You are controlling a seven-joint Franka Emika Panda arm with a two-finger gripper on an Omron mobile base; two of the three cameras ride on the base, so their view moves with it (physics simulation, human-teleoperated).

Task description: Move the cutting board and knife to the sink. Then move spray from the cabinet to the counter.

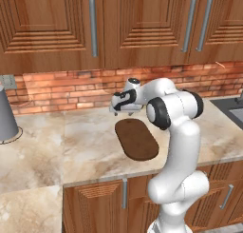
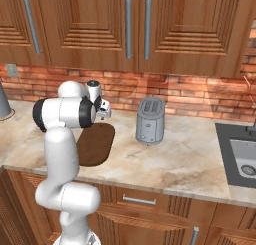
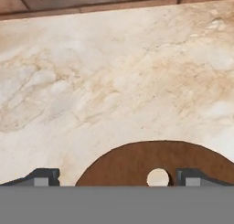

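We see the cutting board (image 1: 137, 139), a dark brown oval, lying flat on the counter (image 1: 71, 146) with its long axis running from the brick wall (image 1: 71, 87) toward the counter's front edge. Its near end stops just short of that edge; its far, rounded end, pierced by a small hole, lies below the gripper (image 3: 113, 176). In the hand view we find the two fingertips (image 3: 45, 176) set wide apart, one over bare stone beside the board and the other over the board's end, nothing between them. To the left of the board, bare counter extends to a grey cone-shaped object (image 1: 7, 118) at the far left. On the right, seen from the right base view, open stone separates the board from the toaster (image 2: 150, 120), and further stone separates the toaster from the sink (image 2: 240, 151) at the counter's right end. The cabinet (image 2: 130, 24) doors above stand closed.
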